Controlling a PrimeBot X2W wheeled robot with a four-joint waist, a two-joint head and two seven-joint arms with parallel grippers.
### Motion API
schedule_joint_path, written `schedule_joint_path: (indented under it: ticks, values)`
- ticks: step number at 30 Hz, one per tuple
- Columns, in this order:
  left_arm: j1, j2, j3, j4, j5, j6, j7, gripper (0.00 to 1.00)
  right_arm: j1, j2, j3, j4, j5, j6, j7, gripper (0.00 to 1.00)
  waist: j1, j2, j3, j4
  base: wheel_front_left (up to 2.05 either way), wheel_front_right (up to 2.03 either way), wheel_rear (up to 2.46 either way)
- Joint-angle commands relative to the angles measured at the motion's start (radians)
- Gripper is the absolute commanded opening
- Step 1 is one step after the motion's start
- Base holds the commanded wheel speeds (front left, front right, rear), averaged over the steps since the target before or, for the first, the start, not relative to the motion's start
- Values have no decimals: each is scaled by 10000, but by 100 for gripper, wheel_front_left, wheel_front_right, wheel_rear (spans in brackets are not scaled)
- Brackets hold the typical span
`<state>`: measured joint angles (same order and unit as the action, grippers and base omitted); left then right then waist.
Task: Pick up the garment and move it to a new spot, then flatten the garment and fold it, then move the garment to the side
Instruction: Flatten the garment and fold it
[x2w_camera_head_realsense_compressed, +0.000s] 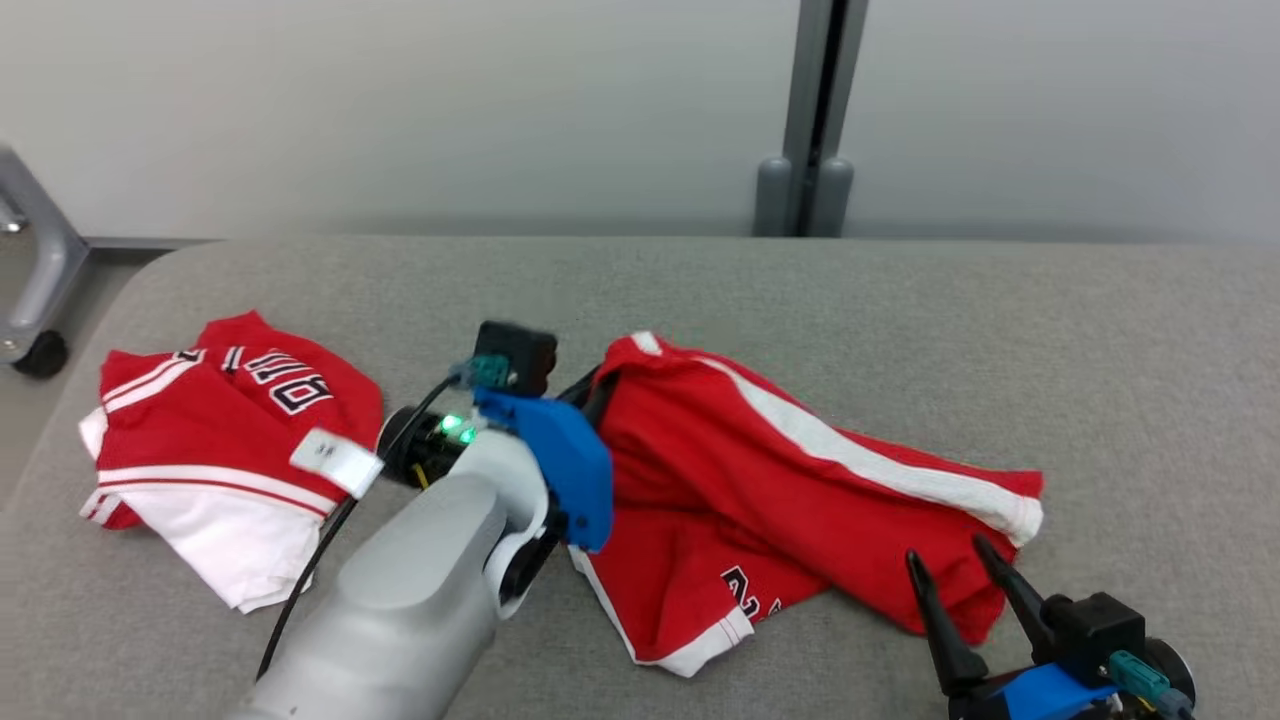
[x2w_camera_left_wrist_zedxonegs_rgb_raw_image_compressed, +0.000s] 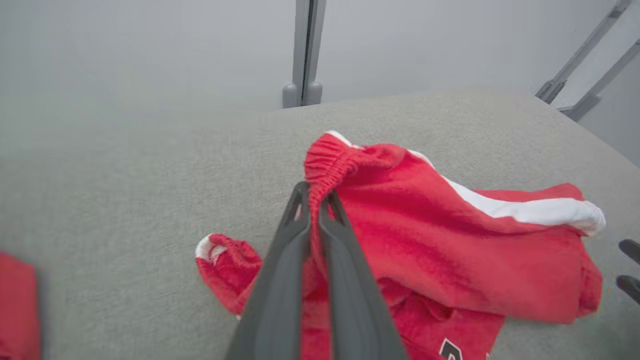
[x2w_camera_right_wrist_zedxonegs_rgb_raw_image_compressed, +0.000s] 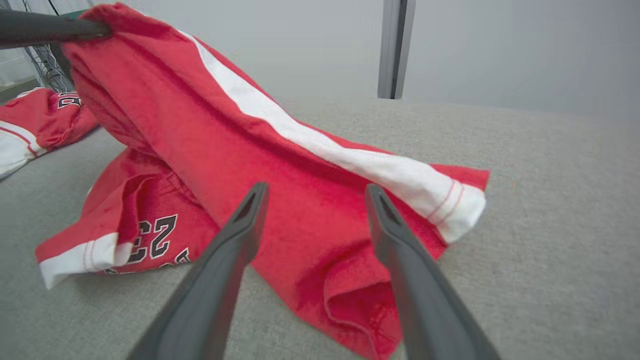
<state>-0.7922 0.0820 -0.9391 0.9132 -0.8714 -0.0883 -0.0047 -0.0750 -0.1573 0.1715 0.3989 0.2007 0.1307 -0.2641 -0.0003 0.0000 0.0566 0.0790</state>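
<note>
Left wrist view, left gripper (x2w_camera_left_wrist_zedxonegs_rgb_raw_image_compressed: 314, 194) pinching garment (x2w_camera_left_wrist_zedxonegs_rgb_raw_image_compressed: 425, 225)

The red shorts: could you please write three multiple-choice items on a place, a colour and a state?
1. Where does the jersey lie relative to the shorts? A) robot's right B) robot's left C) on top
2. What colour is the shorts' side stripe? A) black B) blue C) white
3. How is the right gripper? A) open B) shut on the shorts C) shut on the jersey
Answers: B, the head view shows it left of them; C, the stripe is white; A, its jaws stand apart.
</note>
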Motion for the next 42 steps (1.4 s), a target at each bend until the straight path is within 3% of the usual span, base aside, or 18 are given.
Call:
schedule_joint_path:
  ticks: [1, 7, 14, 15, 16, 17, 22, 26, 32, 42]
  values:
    - [315, 124, 59, -15, -40, 64, -117, 0, 112, 57, -34, 4, -19, 1, -5, 100, 3, 0, -71, 84, 0, 0, 0]
    - [2169, 704, 319, -623, -279, 602, -1285, 0, 549, 324, -108, 13, -36, -1, -5, 100, 3, 0, -445, 451, 0, 0, 0]
    - [4279, 1304, 834, -1420, -261, 1505, -2516, 0, 660, 421, 21, 104, 34, -1, -5, 100, 3, 0, -692, 309, 0, 0, 0]
    - [4544, 1348, 1008, -1549, -229, 1647, -2564, 8, 696, 434, 13, 113, 32, 1, -5, 100, 3, 0, -719, 273, 0, 0, 0]
    - [4751, 1419, 1223, -1729, -106, 1792, -2604, 47, 704, 458, 3, 116, 11, 1, -5, 100, 3, 0, -745, 238, 0, 0, 0]
    - [4955, 1494, 1492, -2012, 110, 1917, -2619, 99, 691, 471, -22, 113, -3, 1, -5, 100, 3, 0, -768, 211, 0, 0, 0]
    - [6169, 1591, 3314, -3641, 1501, 2481, -2614, 100, 699, 543, -120, 70, -46, 1, -5, 100, 3, 0, -842, 68, 0, 0, 0]
    - [6951, 1414, 4850, -4892, 2784, 2550, -2612, 100, 537, 646, -313, -89, -88, 1, -5, 100, 3, 0, -873, -46, 0, 0, 0]
    - [7448, 1026, 6204, -5319, 4192, 1981, -2606, 100, 115, 841, -715, -213, -267, 1, -3, 100, 3, 0, -938, -329, 0, 0, 0]
    - [7678, 270, 7152, -4385, 5348, 1058, -2607, 100, -188, 1041, -714, 794, -568, 1, -5, 100, 3, 0, -989, -710, 0, 0, 0]
